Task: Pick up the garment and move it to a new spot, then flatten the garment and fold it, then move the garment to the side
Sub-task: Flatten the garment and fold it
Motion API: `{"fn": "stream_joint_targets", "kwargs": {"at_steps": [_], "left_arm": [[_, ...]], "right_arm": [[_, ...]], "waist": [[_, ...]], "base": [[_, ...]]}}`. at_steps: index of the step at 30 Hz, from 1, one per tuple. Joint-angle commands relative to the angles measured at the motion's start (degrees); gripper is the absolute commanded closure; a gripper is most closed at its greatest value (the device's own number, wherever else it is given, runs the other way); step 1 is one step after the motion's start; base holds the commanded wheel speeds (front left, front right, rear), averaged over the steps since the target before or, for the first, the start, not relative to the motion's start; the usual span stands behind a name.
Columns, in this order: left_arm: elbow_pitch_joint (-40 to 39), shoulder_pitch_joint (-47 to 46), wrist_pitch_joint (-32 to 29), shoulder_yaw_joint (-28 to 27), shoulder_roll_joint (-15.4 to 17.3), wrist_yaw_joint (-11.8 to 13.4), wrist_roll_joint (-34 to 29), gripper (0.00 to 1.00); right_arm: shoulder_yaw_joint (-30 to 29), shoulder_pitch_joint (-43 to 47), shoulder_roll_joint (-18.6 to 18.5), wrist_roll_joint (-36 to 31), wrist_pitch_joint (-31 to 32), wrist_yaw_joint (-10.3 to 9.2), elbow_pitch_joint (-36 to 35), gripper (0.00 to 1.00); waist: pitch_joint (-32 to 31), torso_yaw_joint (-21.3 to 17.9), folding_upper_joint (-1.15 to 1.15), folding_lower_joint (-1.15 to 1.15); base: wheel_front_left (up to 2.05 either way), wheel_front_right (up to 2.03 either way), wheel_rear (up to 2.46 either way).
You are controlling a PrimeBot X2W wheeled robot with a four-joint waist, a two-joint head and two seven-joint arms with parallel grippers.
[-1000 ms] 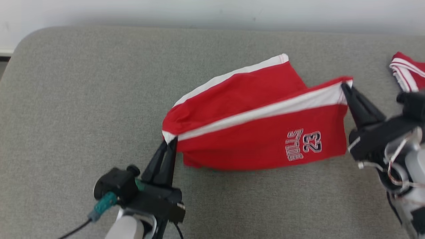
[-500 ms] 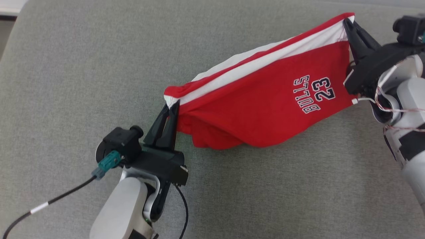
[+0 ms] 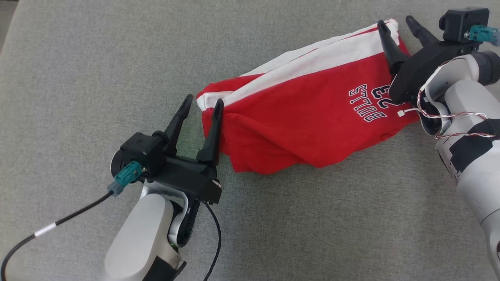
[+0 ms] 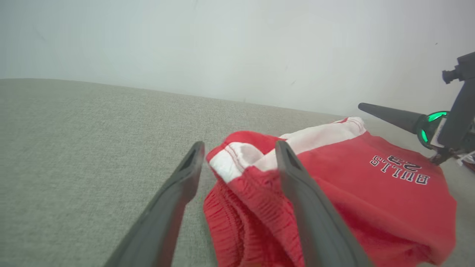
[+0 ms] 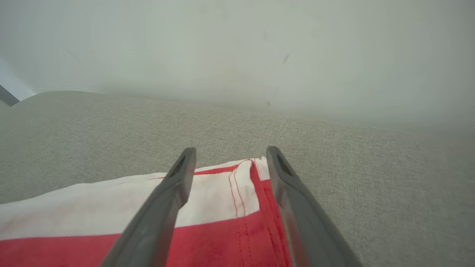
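A red garment (image 3: 304, 128) with white stripes lies crumpled on a grey cushion (image 3: 97, 78), reaching from one gripper to the other. The left gripper (image 3: 204, 99) is spread wide and grips nothing, with one garment corner between its fingers. The right gripper (image 3: 395, 21) is likewise spread and empty, straddling the opposite corner.

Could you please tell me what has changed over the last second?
The left gripper and right gripper, each shut on an end of the garment before, have opened and let it go; it sank onto the grey cushion. It remains bunched, print facing up.
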State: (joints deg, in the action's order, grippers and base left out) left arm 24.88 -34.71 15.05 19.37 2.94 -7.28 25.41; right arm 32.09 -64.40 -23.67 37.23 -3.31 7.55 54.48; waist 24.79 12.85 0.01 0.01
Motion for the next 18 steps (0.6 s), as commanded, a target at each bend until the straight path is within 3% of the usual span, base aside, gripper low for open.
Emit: {"fn": "stream_joint_targets", "kwargs": {"at_steps": [1,9,18], "left_arm": [[-0.64,1.51,0.16,-0.65,-0.07,0.15,-0.77,0.00],[-6.77,7.42,0.16,-4.64,-0.03,0.79,-3.35,0.00],[-16.14,15.45,0.16,-12.59,-0.05,4.32,-8.07,0.00]], "right_arm": [[0.80,0.27,-0.20,1.23,-0.83,-0.17,0.22,0.00],[4.34,2.88,-2.55,5.53,-3.81,-0.17,-0.47,0.00],[7.82,7.72,-5.43,10.11,-4.03,-0.17,0.85,0.00]], "waist": [[-0.91,-0.66,-0.01,-0.01],[-3.81,-1.77,-0.01,-0.01],[-6.32,-1.71,-0.01,-0.01]], "base": [[0.00,0.00,0.00],[0.00,0.00,0.00],[0.00,0.00,0.00]]}}
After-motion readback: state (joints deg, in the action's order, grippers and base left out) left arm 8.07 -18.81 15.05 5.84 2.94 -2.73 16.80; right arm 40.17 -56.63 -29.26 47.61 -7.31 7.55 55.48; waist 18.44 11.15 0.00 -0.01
